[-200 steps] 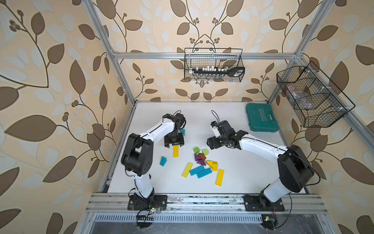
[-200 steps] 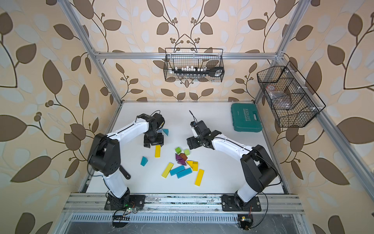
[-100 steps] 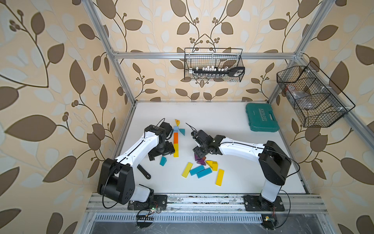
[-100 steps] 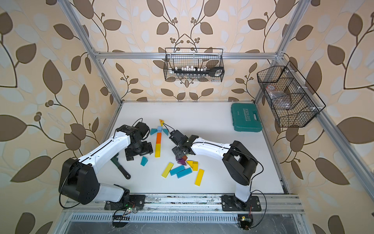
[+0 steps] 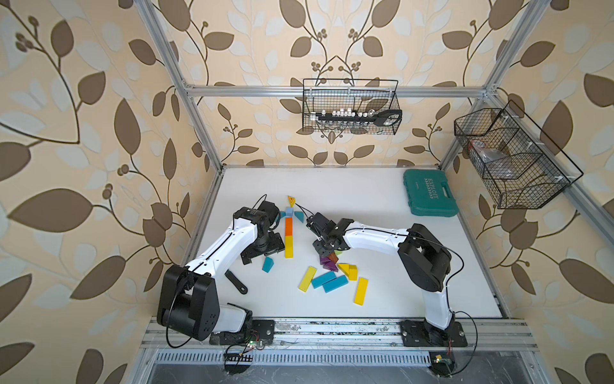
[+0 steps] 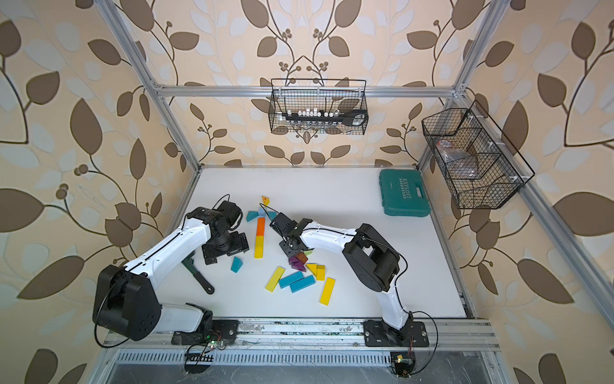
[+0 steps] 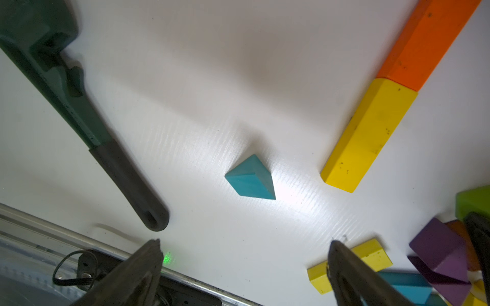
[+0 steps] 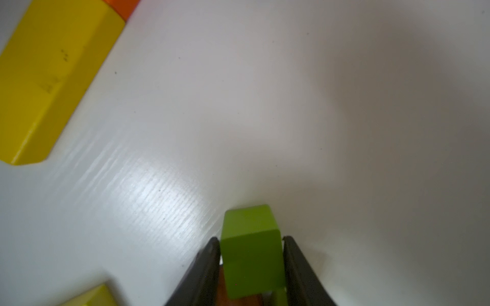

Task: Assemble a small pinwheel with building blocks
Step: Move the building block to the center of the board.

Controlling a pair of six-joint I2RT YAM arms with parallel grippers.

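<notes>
Right wrist: right end effector (image 8: pixel 251 238) pinches green cube (image 8: pixel 249 225), pointing down.

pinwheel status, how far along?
Done: yellow bar and orange bar lie end to end as a stem, light-blue cube at its far end, teal wedges flanking, yellow wedge beyond. In hand: right claw shut on green cube; left claw open by a loose teal wedge. Left: finishing the blades from the pile.

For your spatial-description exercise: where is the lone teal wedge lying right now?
In a top view the teal wedge lies alone on the table beside the left gripper, between the wrench and the yellow bar.
</notes>
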